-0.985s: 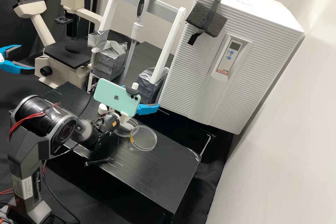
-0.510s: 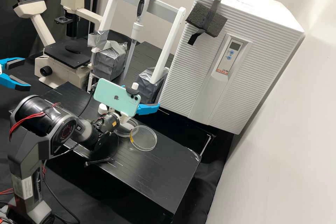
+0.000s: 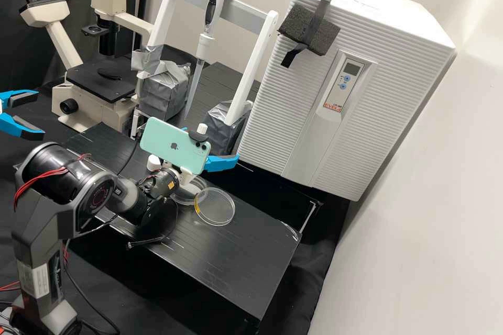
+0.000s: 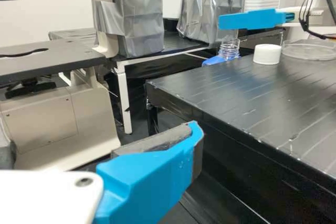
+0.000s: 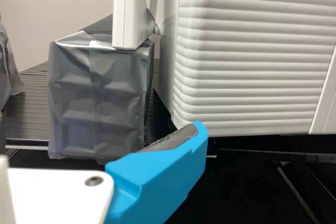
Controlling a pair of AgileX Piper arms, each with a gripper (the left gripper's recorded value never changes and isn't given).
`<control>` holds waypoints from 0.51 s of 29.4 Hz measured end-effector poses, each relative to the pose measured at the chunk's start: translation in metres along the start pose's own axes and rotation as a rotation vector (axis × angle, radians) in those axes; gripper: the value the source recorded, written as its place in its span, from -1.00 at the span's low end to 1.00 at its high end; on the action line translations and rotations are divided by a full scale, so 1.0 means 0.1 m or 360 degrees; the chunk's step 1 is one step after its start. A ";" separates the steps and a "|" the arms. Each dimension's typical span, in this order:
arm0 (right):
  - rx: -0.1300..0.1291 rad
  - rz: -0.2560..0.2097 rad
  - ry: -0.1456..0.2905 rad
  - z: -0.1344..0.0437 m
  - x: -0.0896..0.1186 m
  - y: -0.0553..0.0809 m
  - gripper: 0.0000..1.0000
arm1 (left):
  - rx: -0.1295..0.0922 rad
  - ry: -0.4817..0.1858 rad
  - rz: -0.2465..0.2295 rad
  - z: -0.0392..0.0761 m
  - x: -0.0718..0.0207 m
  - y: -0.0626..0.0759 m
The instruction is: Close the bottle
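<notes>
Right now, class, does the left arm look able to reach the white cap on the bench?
Probably yes. The left tool hangs open off the bench's end, and bare bench top lies between it and the white cap; the bottle stands beside the cap, apart from it.

beside the work: microscope, pipette stand, cabinet, dish

a beige microscope stands at the upper left of the high view. right of it, a white frame holds a pipette hanging tip down, and each leg of the frame ends in a block wrapped in grey tape. a white ribbed cabinet takes the centre right, with a dark foam pad strapped at its upper edge. a clear petri dish lies on the black bench at lower centre.
</notes>
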 end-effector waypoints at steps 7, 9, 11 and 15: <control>0.0000 0.0000 0.0000 0.00 0.00 0.00 1.00 | -0.0027 -0.0025 -0.0022 0.01 0.000 -0.01; 0.0000 0.0000 0.0000 0.00 0.00 0.00 1.00 | -0.0031 -0.0037 -0.0033 0.02 0.000 -0.02; 0.0000 0.0000 0.0000 0.00 0.00 0.00 1.00 | -0.0027 -0.0045 -0.0040 0.03 -0.001 -0.02; 0.0000 0.0000 0.0000 0.00 0.00 0.00 1.00 | -0.0058 -0.0041 -0.0048 0.01 -0.015 -0.03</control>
